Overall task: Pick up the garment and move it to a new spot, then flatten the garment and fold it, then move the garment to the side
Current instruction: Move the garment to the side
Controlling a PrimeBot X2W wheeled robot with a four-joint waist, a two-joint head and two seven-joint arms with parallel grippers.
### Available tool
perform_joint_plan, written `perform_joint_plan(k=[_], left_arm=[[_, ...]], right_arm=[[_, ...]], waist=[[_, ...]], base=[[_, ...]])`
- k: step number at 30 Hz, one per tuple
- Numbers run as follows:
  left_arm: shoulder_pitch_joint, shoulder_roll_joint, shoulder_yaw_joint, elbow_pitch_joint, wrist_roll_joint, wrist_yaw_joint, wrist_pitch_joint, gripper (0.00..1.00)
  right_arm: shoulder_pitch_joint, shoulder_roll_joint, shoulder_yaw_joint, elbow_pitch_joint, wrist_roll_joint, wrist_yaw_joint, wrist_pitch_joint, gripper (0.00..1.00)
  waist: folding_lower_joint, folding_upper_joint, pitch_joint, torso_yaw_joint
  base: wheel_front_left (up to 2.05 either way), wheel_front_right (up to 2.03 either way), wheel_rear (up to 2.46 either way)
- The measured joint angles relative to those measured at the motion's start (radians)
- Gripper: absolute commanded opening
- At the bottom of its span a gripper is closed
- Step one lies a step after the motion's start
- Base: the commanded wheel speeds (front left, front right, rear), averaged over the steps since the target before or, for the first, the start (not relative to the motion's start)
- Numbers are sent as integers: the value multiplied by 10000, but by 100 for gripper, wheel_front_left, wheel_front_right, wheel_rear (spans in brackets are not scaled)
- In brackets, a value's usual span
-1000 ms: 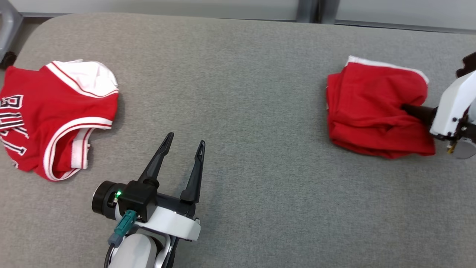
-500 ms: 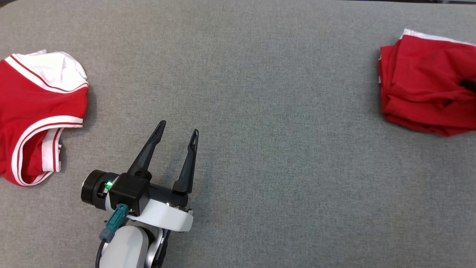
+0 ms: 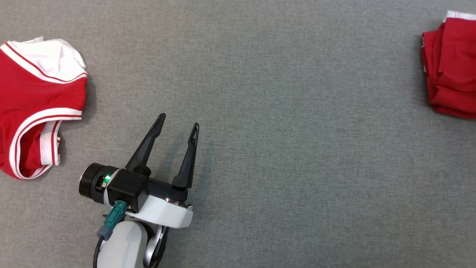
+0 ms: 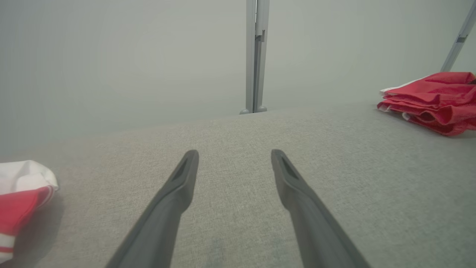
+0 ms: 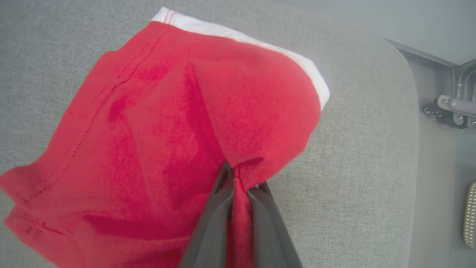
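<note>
Far right, the right gripper (image 5: 238, 174) pinches a folded red cloth garment with white trim (image 5: 156, 123); the left gripper (image 3: 177, 123) hangs spread wide, empty, lower left.

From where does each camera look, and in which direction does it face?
Head view: on the head, facing down at the grey table; shows the open left gripper and forearm.
Left wrist view: low over the table, looking along its spread fingers toward a wall.
Right wrist view: above the red garment, looking down the right gripper, shut on it.
Shared: head and left wrist views both show that garment and a red-and-white jersey.
</note>
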Motion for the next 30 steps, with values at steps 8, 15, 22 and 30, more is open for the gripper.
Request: perform_joint_plan(k=[8,15,22,30], left_arm=[[-2,-8,-8,-6,-4,2,0,100],[-1,-17,-33,-17,-13,8,0,100],[-1,-17,6,27,-38,27,0,100],[5,-33,25,65,-52,69,0,100]], right_arm=[[-303,-73,554,132,-1271,0,-339,0],[-453,-125,688,431,-1843,2,-500,0],[-462,0,742,842,-2067,0,-370,100],[-683,349,646,1164,-2604,0,-1538,100]], waist=[[0,0,120,254],[0,0,169,374],[0,0,72,354],[0,0,-186,276]], base=[[0,0,0],[0,0,0],[0,0,0],[0,0,0]])
